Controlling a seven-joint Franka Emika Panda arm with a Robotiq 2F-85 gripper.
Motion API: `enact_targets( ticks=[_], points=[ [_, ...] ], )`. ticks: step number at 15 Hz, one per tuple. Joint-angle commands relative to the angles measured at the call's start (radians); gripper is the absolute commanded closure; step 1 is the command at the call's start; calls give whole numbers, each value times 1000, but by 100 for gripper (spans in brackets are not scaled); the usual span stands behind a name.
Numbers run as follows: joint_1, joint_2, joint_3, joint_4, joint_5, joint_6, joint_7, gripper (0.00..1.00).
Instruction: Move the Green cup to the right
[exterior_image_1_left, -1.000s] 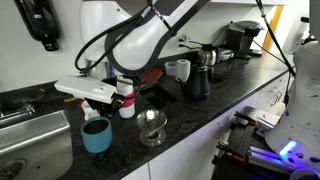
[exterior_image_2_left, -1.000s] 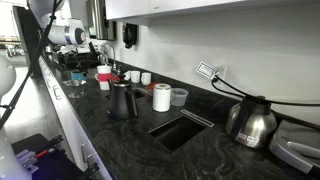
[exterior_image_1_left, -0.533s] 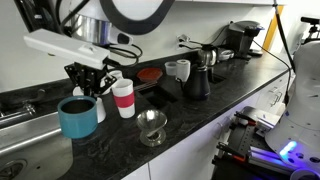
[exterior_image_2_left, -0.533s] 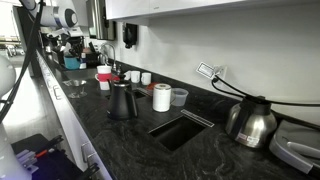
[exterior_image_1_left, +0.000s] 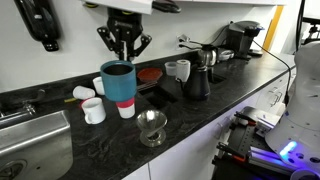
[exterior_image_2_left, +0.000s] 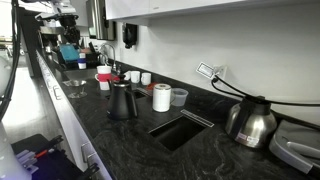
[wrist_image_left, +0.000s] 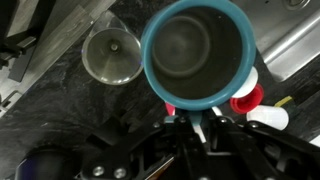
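Over black counter (exterior_image_1_left: 215, 100), tool (exterior_image_1_left: 122, 57) pinches handle of one Green cup (exterior_image_1_left: 117, 84); below: one metal bowl (exterior_image_1_left: 151, 126), two white mugs (exterior_image_1_left: 94, 110).

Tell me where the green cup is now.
In an exterior view the Green cup hangs above the counter left of centre, under the gripper, in front of the red-banded white cup; the metal bowl stands to its lower right.

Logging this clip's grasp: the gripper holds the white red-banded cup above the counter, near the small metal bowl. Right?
No. The wrist view shows the gripper holding the Green cup; the white red-banded cup stands on the counter. The rest, including the nearby small metal bowl, holds.
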Motion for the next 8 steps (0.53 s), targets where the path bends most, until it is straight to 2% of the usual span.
enact_targets(
  ticks=[1, 5, 8],
  points=[
    [-79, -170, 41, -152, -3, -46, 97, 96],
    [-152, -343, 64, -348, 34, -85, 239, 96],
    [-181, -435, 76, -472, 62, -106, 316, 96]
  ],
)
